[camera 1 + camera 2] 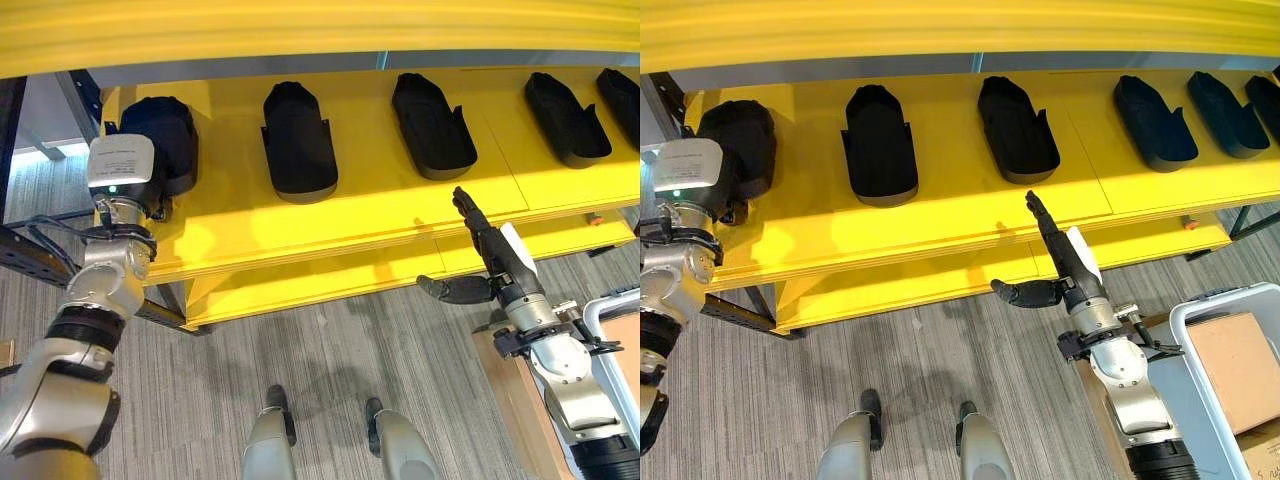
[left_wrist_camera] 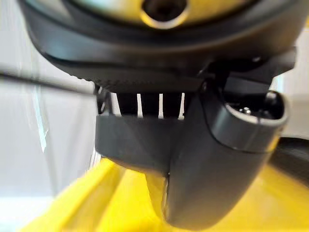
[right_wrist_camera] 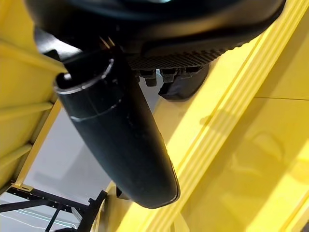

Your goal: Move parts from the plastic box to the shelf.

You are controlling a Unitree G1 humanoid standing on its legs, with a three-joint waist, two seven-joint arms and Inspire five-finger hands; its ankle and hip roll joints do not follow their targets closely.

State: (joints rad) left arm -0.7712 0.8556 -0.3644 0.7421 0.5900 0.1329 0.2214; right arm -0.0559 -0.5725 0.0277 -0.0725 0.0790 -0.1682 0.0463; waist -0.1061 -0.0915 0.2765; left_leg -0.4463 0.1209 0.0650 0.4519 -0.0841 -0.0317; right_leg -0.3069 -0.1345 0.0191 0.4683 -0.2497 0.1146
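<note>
Yellow shelf (image 1: 370,225) runs full width across the far half of the scene, its near edge a stepped lip with a lower yellow ledge (image 1: 330,280) just below and nearer. Black parts sit in a row on the shelf surface, well back from the near lip: one at far left (image 1: 165,135), then second part (image 1: 297,140), third part (image 1: 432,125), fourth part (image 1: 567,118), and a fifth part (image 1: 622,105) cut by the right edge. Bare yellow strips lie between neighbours; the widest open band is the near strip along the lip, from left to right.

Left hand (image 1: 150,170) is at the shelf's left end, up against the leftmost part. Wrist housing covers it from above; the wrist view shows the dark hand bulk (image 2: 193,159) over yellow shelf, but cannot tell whether the fingers are curled or straight. Forearm rises from lower left, nearly vertical.

Right hand (image 1: 1060,250) reaches up from lower right, fingers (image 1: 1040,215) straight and extended, tips over the shelf's near lip, holding nothing. Thumb (image 1: 1025,292) sticks out left, level with the lower ledge. It is apart from the third part above it.

Grey plastic box (image 1: 1200,330) sits at lower right, near the right forearm, with a brown carton (image 1: 1240,365) inside. Grey striped carpet floor (image 1: 330,350) is open in front of the shelf.
</note>
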